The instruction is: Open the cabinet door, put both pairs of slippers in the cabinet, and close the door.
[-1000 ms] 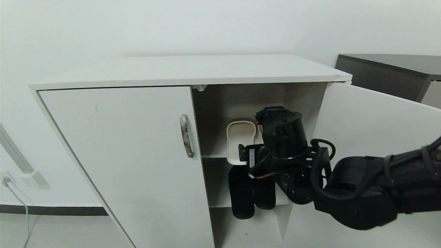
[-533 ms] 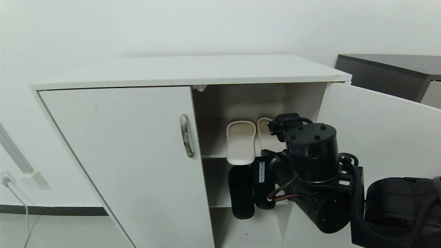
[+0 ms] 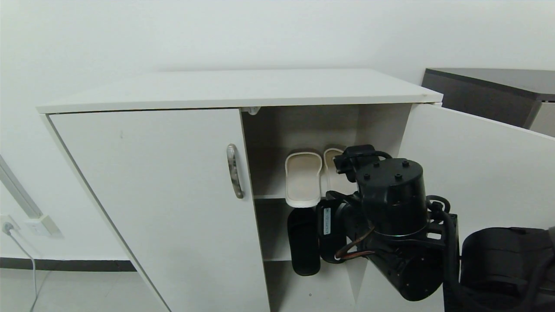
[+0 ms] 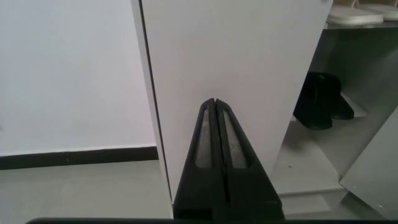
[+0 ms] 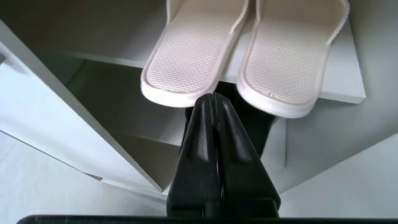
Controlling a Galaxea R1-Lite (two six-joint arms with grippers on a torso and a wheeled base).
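Cabinet [image 3: 243, 89]: right door [image 3: 468, 147] swung open, left door [image 3: 151, 195] closed. 2 cream slippers [image 5: 249, 56] lie side by side on the upper shelf [image 5: 351, 78], ends overhanging its near edge. 2 black slippers [image 3: 303, 242] sit on the shelf below. Right gripper [image 5: 214, 102] is just in front of the cream pair, fingers pressed together, empty. Left gripper [image 4: 215, 106] faces the left door, fingers together, empty. White sticker [image 3: 327, 221] on the right wrist, print unreadable.

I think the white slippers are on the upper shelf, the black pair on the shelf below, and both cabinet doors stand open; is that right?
Not quite: only the right door stands open; the left door is shut, as the head view shows. The white slippers are indeed on the upper shelf, the black pair on the shelf below.
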